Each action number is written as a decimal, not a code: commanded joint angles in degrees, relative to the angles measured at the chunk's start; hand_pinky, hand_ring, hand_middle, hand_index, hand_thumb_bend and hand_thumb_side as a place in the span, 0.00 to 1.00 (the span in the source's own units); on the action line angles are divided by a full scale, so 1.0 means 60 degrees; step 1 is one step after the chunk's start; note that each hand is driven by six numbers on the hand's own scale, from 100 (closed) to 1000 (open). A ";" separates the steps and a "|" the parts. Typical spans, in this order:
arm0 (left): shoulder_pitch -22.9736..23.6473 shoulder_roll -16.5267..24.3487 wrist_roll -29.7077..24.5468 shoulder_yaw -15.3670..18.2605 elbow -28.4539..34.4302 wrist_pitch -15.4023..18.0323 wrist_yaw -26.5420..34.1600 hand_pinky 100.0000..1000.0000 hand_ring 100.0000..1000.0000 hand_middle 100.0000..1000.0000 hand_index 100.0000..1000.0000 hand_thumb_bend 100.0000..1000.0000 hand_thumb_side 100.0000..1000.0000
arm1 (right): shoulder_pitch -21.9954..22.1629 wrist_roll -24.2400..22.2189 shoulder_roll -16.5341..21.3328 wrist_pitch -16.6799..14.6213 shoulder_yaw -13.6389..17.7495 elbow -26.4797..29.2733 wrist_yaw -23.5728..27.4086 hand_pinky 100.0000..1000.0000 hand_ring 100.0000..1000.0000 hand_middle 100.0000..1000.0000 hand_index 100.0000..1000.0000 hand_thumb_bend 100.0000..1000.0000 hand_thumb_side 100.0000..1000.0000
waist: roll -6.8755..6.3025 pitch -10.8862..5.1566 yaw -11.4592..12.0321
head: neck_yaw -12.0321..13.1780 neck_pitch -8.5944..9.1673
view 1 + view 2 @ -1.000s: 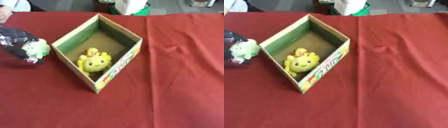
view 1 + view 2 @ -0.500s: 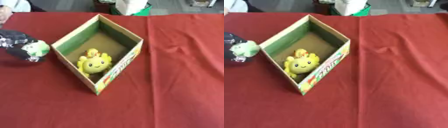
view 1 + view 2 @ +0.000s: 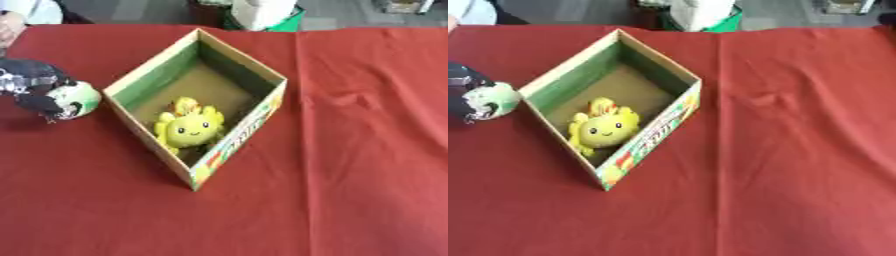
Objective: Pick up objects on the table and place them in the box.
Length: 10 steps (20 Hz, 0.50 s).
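Note:
An open cardboard box [image 3: 253,131] with green inner walls sits on the red table, turned like a diamond. Inside it, near the front corner, lies a yellow plush toy [image 3: 190,128] with a smiling face. To the left of the box, my left hand [image 3: 31,85] is curled round a pale green round toy [image 3: 77,99], just outside the box's left wall. I cannot tell whether the toy touches the cloth. My right hand shows in neither view.
The red cloth [image 3: 367,165] covers the whole table, with a small wrinkle [image 3: 346,97] right of the box. A white and green object [image 3: 262,12] stands beyond the far edge. A person's hand [image 3: 10,27] rests at the far left corner.
My left hand with the green toy has stayed close beside the box's left wall, shifting only slightly. The box and the yellow toy have not moved.

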<state>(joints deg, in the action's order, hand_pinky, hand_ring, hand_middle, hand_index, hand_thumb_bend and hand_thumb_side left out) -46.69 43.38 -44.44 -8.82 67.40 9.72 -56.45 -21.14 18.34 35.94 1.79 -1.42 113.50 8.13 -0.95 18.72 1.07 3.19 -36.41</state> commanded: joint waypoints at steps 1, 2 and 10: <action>-0.0097 0.0214 0.0144 0.0093 0.0111 0.0000 0.0042 0.67 0.78 0.77 0.88 0.00 0.42 | -0.0050 0.0009 0.0125 0.0040 0.0123 0.0183 -0.0073 0.87 0.73 0.68 0.84 0.00 0.78 | -0.0001 -0.0163 0.0007 | 0.0009 0.0079; -0.0086 0.0220 0.0206 0.0084 0.0121 0.0015 0.0026 0.67 0.77 0.76 0.88 0.00 0.36 | -0.0051 0.0011 0.0121 0.0040 0.0126 0.0183 -0.0070 0.87 0.73 0.68 0.84 0.00 0.78 | -0.0005 -0.0167 0.0005 | 0.0008 0.0085; 0.0007 0.0219 0.0714 -0.0063 0.0067 0.0271 -0.0626 0.59 0.71 0.67 0.82 0.06 0.23 | -0.0041 0.0040 0.0043 0.0048 0.0184 0.0183 -0.0036 0.87 0.73 0.68 0.83 0.00 0.78 | -0.0014 -0.0183 -0.0064 | 0.0024 0.0166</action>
<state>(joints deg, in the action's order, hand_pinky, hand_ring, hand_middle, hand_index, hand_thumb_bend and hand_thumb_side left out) -46.39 43.36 -40.77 -9.04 67.71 11.20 -59.22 -21.12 18.41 35.45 1.99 -1.07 113.50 8.12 -1.05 18.71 0.75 3.18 -36.16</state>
